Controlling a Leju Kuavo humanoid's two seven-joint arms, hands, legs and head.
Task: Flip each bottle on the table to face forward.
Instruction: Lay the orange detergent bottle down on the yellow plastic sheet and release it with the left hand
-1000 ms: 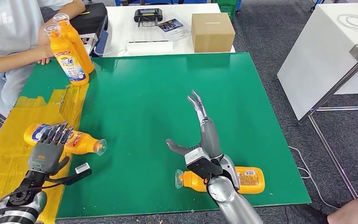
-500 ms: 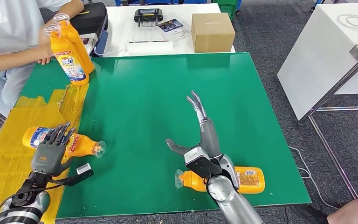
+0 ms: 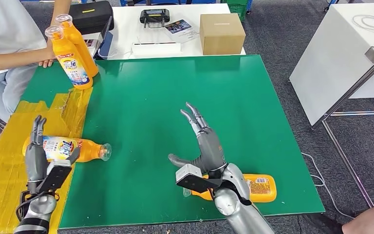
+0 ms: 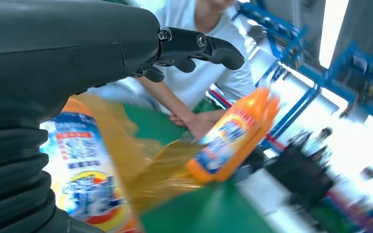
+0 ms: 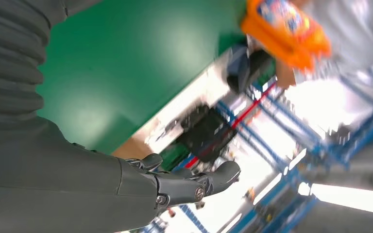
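Observation:
An orange bottle (image 3: 78,148) lies on its side at the table's left edge, cap toward the middle, blue-and-white label up (image 4: 85,194). My left hand (image 3: 38,158) stands edge-on at its base end, fingers (image 4: 199,46) straight and pointing away from me, thumb next to the bottle; nothing is gripped. A second orange bottle (image 3: 258,187) lies near the front edge, partly hidden by my right forearm. My right hand (image 3: 202,146) hovers open above the green table (image 3: 151,92), fingers (image 5: 194,184) spread. Two more orange bottles (image 3: 70,53) (image 4: 233,136) (image 5: 286,29) stand upright at the back left.
A person (image 3: 5,44) sits at the back left with a hand behind the upright bottles. Yellow tape (image 3: 5,165) covers the table's left strip. Behind the green table, a white table (image 3: 126,19) carries a cardboard box (image 3: 221,33) and a black case (image 3: 92,14).
My left hand has turned from palm-down over the lying bottle to edge-on, uncovering its label. My right hand has barely moved, only turned a little. The person has leaned back.

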